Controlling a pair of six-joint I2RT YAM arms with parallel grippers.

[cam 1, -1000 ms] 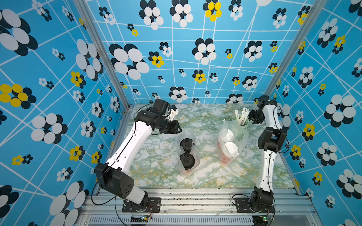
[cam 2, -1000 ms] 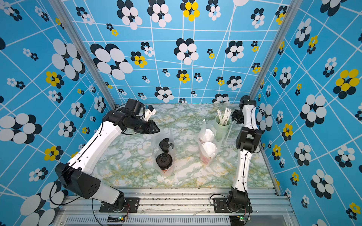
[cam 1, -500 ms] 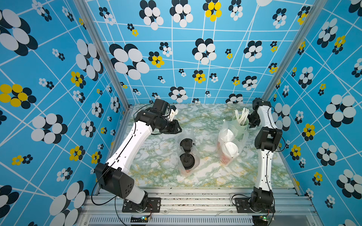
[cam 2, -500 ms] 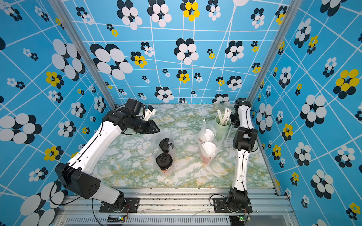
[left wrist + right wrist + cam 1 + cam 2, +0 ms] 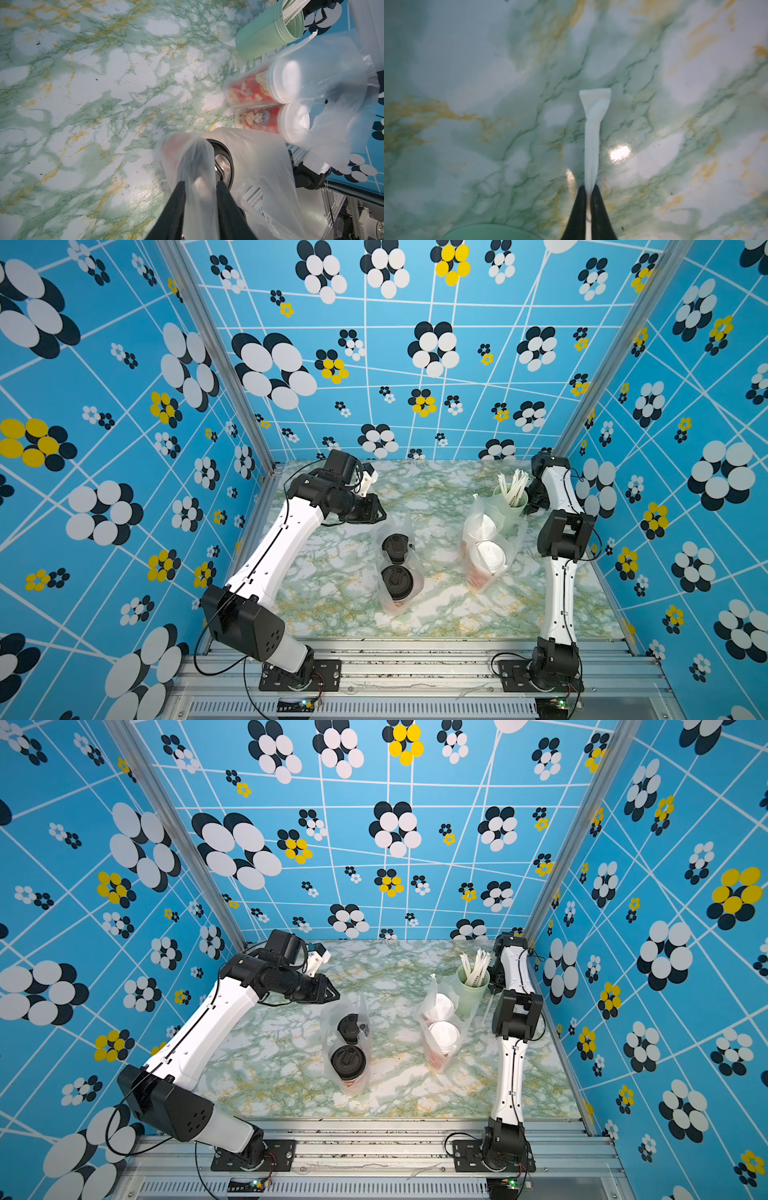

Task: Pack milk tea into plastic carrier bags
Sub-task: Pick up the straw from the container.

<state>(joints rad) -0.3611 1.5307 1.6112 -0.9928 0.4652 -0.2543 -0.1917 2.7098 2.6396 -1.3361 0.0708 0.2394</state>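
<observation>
Two black-lidded milk tea cups (image 5: 398, 580) stand in a plastic carrier bag (image 5: 390, 610) mid-table. Behind them is my left gripper (image 5: 380, 510). In the left wrist view it (image 5: 200, 182) is partly open around that bag's gathered handle (image 5: 197, 162), which runs taut over a black lid (image 5: 223, 164). Two white-lidded cups (image 5: 490, 558) sit in a second bag (image 5: 515, 539) to the right. My right gripper (image 5: 588, 187) is shut on one white wrapped straw (image 5: 592, 135) above the marble top. In both top views it is just right of the straw cup (image 5: 471, 990).
The pale green cup of straws (image 5: 513, 499) stands at the back right, touching the second bag, and its rim shows in the right wrist view (image 5: 492, 230). Patterned blue walls (image 5: 623, 489) close in both sides and the back. A metal rail (image 5: 415, 655) runs along the front.
My right gripper has closed on a straw and its arm has shifted slightly along the back right corner. The left arm and both bags have not moved.
</observation>
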